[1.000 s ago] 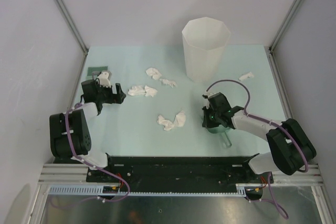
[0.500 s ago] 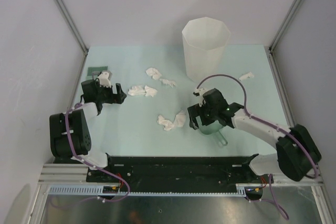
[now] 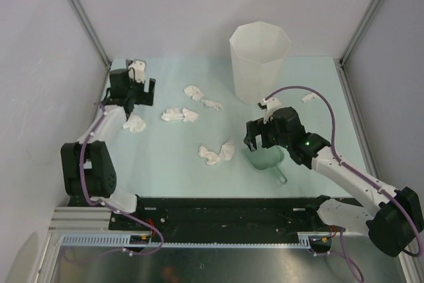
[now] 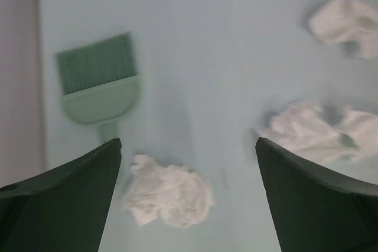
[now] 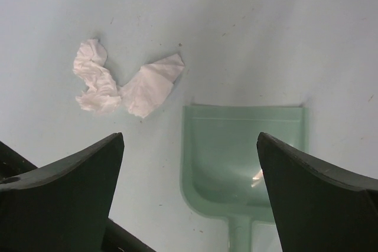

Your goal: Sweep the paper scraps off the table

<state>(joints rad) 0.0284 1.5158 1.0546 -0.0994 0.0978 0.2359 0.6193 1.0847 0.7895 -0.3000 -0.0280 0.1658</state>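
Both pincers stood wide and empty. From above, my left pincer (image 3: 137, 97) and right pincer (image 3: 263, 142) hovered over the counter (image 3: 165, 170), with paper scraps (image 3: 217, 153) scattered between them, none yet swept. Left wrist alone showed the brush (image 4: 100, 81) ahead-left and a loose wad (image 4: 168, 198) beneath. Right wrist showed the dustpan (image 5: 242, 163) lying free below and a scrap (image 5: 127, 84) ahead-left.

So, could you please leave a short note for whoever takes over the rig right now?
Left gripper: open, empty, above the brush and one paper wad at far left.
Right gripper: open, empty, over the dustpan lying flat on the table.
Paper scraps: scattered loose on the table; dustpan empty, nothing swept.
Left: grasp brush and dustpan, sweep scraps up, probably into the white bin.
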